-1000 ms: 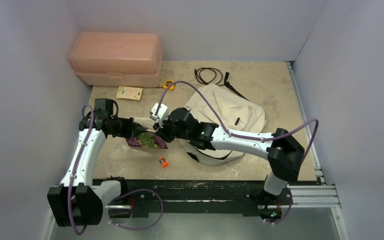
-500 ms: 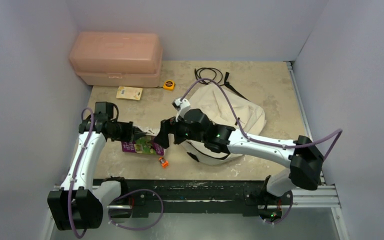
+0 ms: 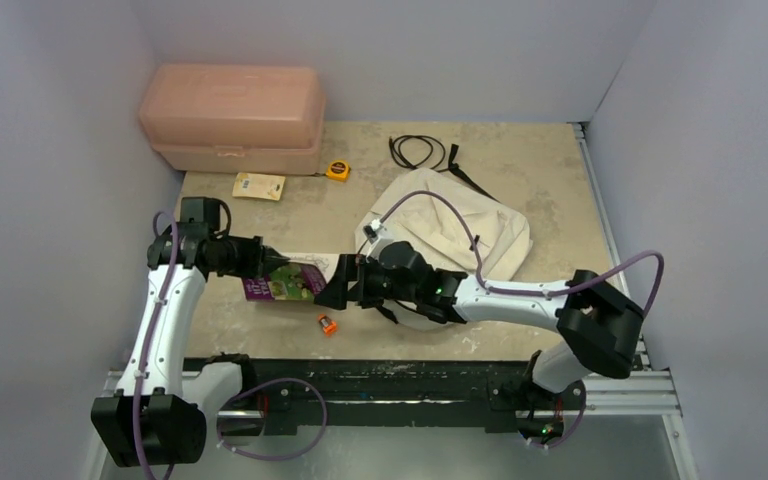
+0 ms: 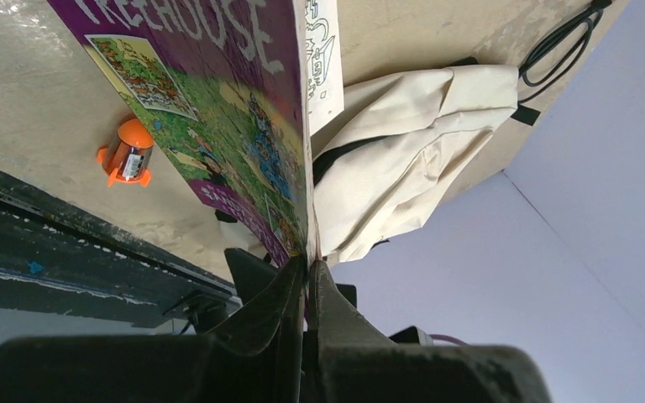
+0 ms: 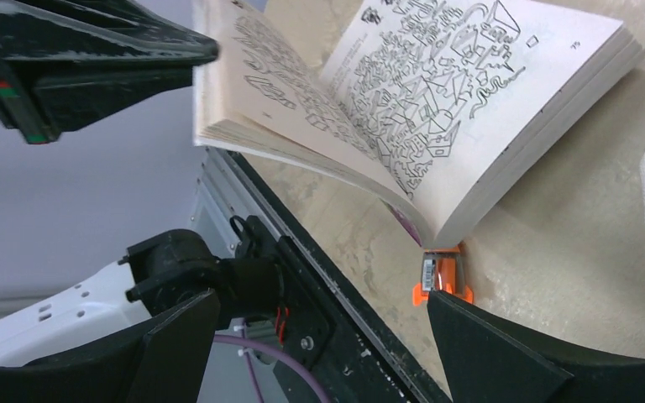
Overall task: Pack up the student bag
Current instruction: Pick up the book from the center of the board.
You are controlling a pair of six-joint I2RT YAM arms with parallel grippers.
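Observation:
The student bag [image 3: 460, 228], cream fabric with black straps, lies flat right of centre and also shows in the left wrist view [image 4: 403, 151]. My left gripper [image 3: 266, 262] is shut on the edge of a purple-covered book [image 3: 293, 281], its jaws pinching the cover [image 4: 218, 109]. The book hangs fanned open, drawn pages [image 5: 437, 101] showing, its spine low by the table. My right gripper [image 3: 333, 286] is open just right of the book, between it and the bag, with nothing between its fingers [image 5: 504, 344].
A small orange item [image 3: 327, 323] lies on the table below the book [image 5: 441, 279]. At the back left stands a pink plastic box [image 3: 230, 115], with a yellow tape measure [image 3: 337, 170] and a yellow card [image 3: 259, 185] nearby. A black cable [image 3: 418, 150] lies behind the bag.
My right gripper let go of the book, opened wide and dropped toward the near edge. The left gripper kept the book and barely moved.

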